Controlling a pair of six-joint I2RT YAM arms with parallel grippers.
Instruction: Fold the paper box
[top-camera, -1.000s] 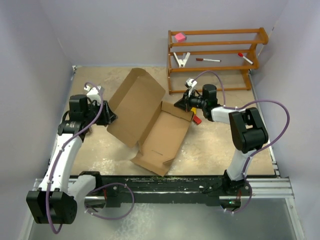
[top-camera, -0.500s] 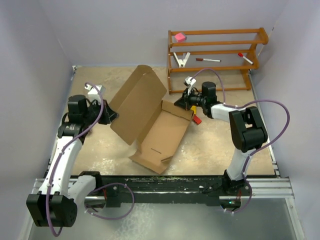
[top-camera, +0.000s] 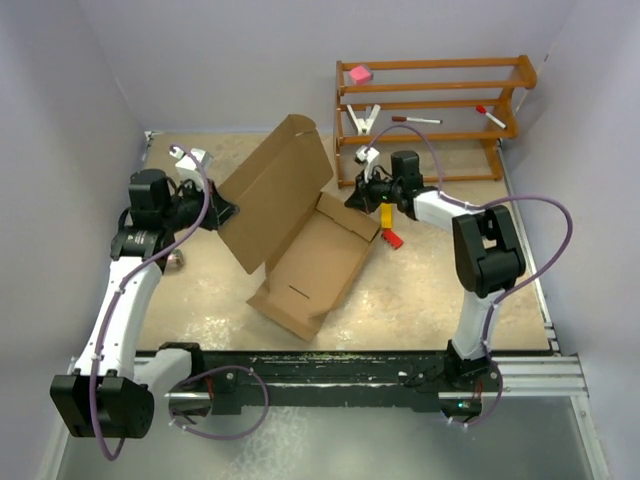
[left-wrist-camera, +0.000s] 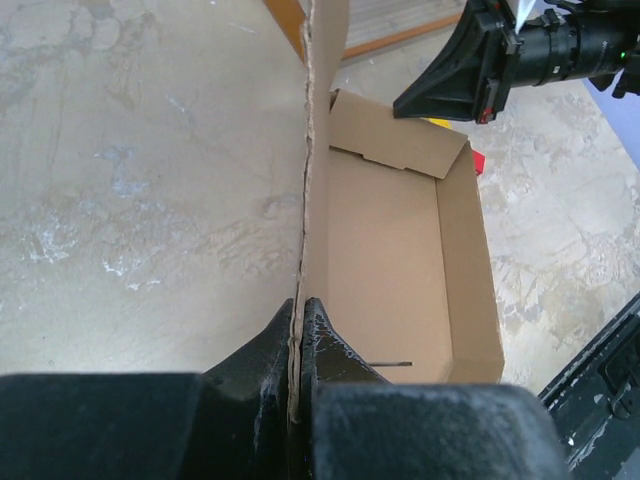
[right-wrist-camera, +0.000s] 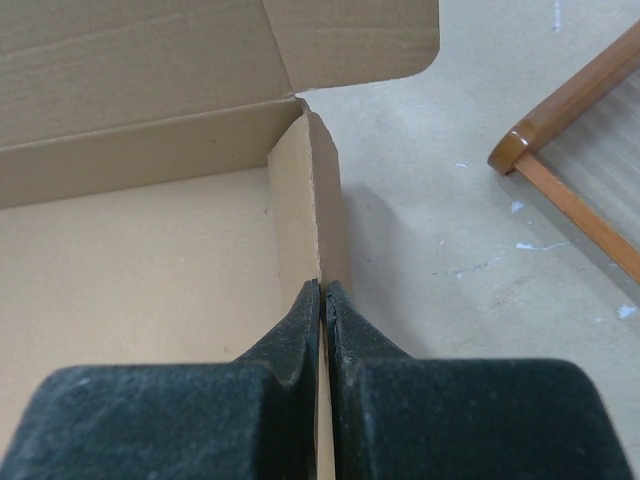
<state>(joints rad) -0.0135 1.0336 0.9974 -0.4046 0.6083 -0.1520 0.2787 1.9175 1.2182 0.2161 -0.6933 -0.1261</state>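
A wooden rack (top-camera: 430, 65) holds a pink block (top-camera: 360, 73), a white clip (top-camera: 363, 118) and two markers (top-camera: 416, 120). A yellow block (top-camera: 387, 214) and a red block (top-camera: 393, 239) lie on the table (top-camera: 430, 285).

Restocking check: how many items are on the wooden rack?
4: pink block on the top shelf of the rack; white clip, pen and red-tipped marker on the shelf below. Others may be hidden.

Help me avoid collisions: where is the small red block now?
Top view, right of centre: the small red block lies just right of the brown cardboard box, beside a yellow block, near the right gripper.
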